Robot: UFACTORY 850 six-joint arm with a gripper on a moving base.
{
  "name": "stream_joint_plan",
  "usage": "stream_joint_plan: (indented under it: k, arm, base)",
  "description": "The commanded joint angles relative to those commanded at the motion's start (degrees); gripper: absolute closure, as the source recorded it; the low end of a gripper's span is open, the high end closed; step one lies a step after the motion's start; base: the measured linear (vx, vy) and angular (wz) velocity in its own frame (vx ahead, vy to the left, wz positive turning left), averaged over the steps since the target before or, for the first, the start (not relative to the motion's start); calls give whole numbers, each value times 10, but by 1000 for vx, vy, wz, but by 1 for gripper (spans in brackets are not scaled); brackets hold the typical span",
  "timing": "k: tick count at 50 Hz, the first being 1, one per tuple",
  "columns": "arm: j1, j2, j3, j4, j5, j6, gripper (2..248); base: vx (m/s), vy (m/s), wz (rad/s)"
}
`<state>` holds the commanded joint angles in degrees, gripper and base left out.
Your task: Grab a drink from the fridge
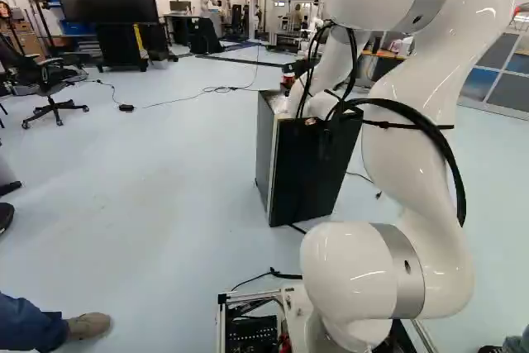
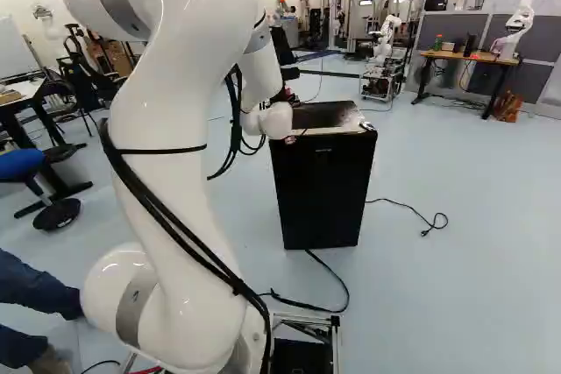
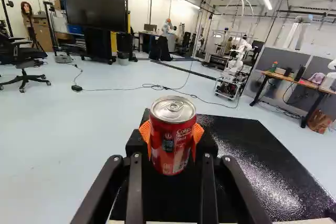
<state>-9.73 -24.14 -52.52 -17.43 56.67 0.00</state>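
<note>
Holding a red Coke can [image 3: 172, 135] between its two orange-padded fingers, the end effector [image 1: 290, 74] is closed on the can's sides, parted only by the can's width. The wrist view shows this plainly, with the silver lid and pull tab uppermost and the can upright; the left base view gives just a small patch of red over the mini fridge [image 2: 323, 186], and in the right base view the can is hard to make out. Whether the can's base touches the fridge top cannot be told.

The left base view adds the fridge's grey side panel, while the right one shows its black front, a pale strip along the top front edge and a power cord [image 2: 408, 208] trailing over the floor [image 2: 473, 243], its plug loose at the end.

In the wrist view, the glossy black top reaches well out past one finger; past the other its edge lies close, with pale floor beyond. More floor spreads ahead of the can, crossed by a thin cable [image 3: 126, 88], as far as the large screen [image 3: 95, 6] and the desk [image 3: 294, 81].

The white arm [image 1: 421, 121] climbs from its lowest joint, folds over high up, then comes down to the fridge, its wrist low near the top and the end effector pointing ahead, roughly level. Black cables [image 1: 430, 130] are strapped along the climbing link.
</note>
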Motion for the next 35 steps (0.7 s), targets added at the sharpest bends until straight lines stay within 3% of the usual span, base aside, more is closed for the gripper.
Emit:
stream_joint_plan:
  k: [35]
  arm:
    - [11,44,52,19,-7,0,155]
  base:
    - [0,0,0]
